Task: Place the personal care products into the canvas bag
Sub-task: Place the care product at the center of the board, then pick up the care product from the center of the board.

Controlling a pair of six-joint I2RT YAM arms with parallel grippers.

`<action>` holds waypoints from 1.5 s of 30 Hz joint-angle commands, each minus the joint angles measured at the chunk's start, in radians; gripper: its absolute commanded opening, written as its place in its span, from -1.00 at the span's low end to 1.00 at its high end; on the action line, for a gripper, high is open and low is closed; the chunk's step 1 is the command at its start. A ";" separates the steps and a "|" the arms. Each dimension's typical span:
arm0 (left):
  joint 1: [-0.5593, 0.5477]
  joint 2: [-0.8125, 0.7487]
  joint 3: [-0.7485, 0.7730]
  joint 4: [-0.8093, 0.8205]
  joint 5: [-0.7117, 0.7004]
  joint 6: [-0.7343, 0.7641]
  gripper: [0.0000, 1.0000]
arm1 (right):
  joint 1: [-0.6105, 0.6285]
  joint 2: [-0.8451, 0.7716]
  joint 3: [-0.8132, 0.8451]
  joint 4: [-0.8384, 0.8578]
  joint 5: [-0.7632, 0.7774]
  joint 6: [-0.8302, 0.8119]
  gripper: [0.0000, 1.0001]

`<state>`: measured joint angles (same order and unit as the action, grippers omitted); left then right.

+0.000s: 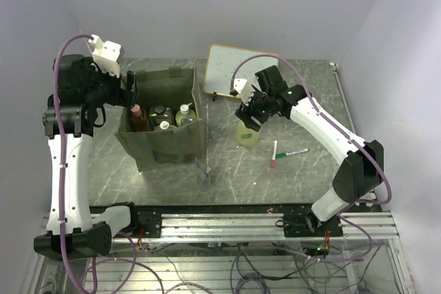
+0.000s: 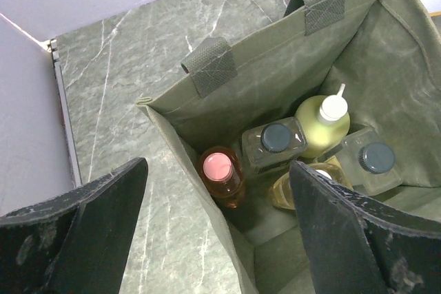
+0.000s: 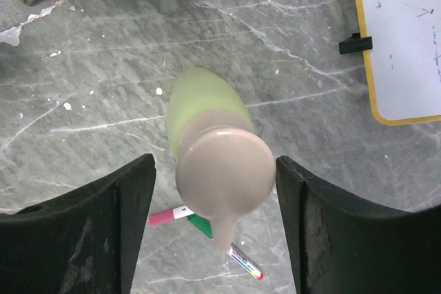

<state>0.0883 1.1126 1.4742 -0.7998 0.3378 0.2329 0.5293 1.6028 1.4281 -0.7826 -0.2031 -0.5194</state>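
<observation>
Currently five bottles stand inside the canvas bag [image 2: 275,80]: the orange bottle with pink cap [image 2: 219,170], two clear dark-capped bottles [image 2: 275,139], the yellow-green bottle with white cap [image 2: 320,125] and a clear amber bottle [image 2: 289,194], partly hidden. Left to do, by my reading: the green bottle with peach pump [image 3: 207,108], upright on the desk [image 3: 103,67] to the right of the bag and near the marker pens [image 1: 286,153]; the right gripper [image 1: 249,116] is spread around its pump head, with a gap showing, so not clamped. Left gripper [image 1: 129,93] is spread wide, straddling the bag's left wall and pinching nothing visible.
</observation>
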 commanded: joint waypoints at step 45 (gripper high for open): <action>0.021 -0.019 0.021 0.006 0.021 -0.001 0.87 | -0.102 0.072 0.075 -0.020 -0.205 -0.010 -0.10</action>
<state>0.0902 1.1030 1.4746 -0.7994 0.3443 0.2356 0.4313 1.6653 1.4712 -0.8204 -0.3973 -0.5323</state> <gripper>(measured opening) 0.935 0.503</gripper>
